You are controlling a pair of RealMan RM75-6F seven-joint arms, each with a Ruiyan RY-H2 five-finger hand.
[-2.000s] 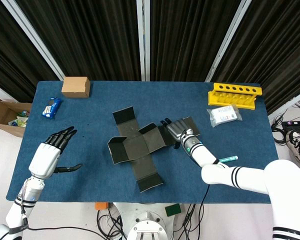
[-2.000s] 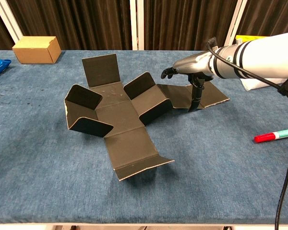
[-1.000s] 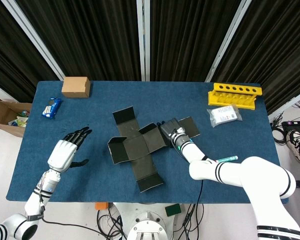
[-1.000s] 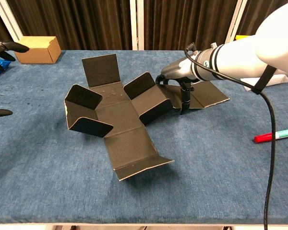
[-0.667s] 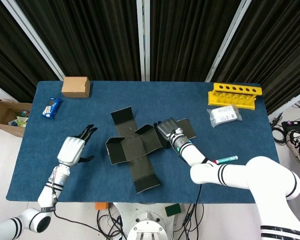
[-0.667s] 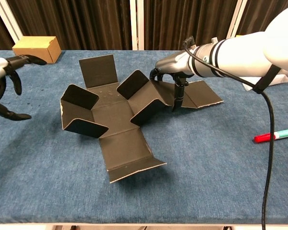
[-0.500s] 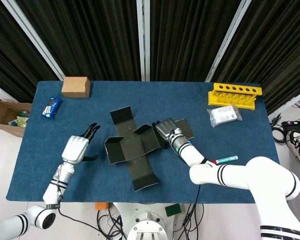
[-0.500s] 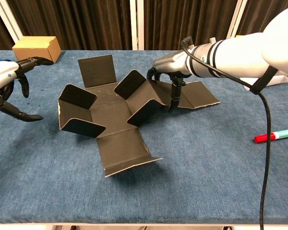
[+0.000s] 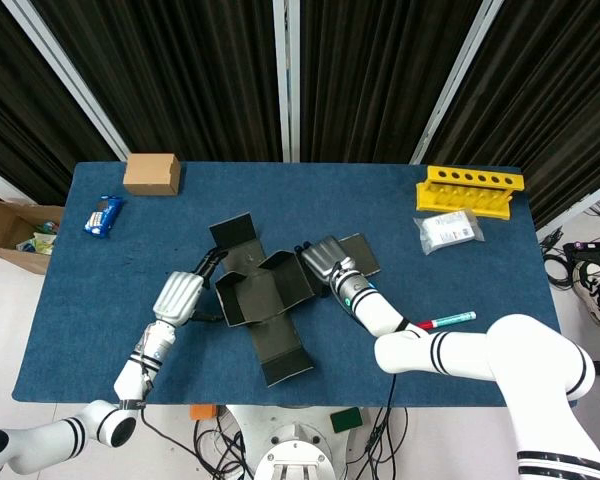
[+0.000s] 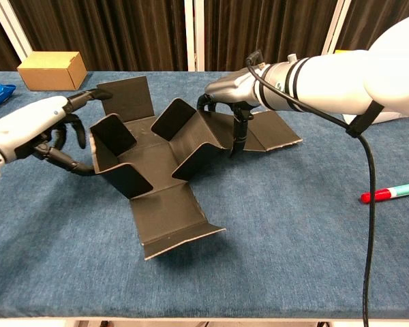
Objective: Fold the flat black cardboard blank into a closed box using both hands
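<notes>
Lying mid-table on blue cloth [image 9: 100,330], partly folded black cardboard blank [image 9: 265,300], long axis running near to far, flanked by left hand [image 9: 180,295] and right hand [image 9: 320,262].

Showing from the chest: left hand [image 10: 37,126] fingers spread beside the left flap, empty; right hand [image 10: 232,92] pressing the right flap, grip unclear.

Blue-clothed table [image 9: 500,300] before dark pleated curtains [image 9: 180,70] with white uprights.

Matt black cardboard blank [image 10: 157,160] with pale cut edges lies on rough, seemingly felt-like blue tablecloth [image 10: 293,259].
</notes>
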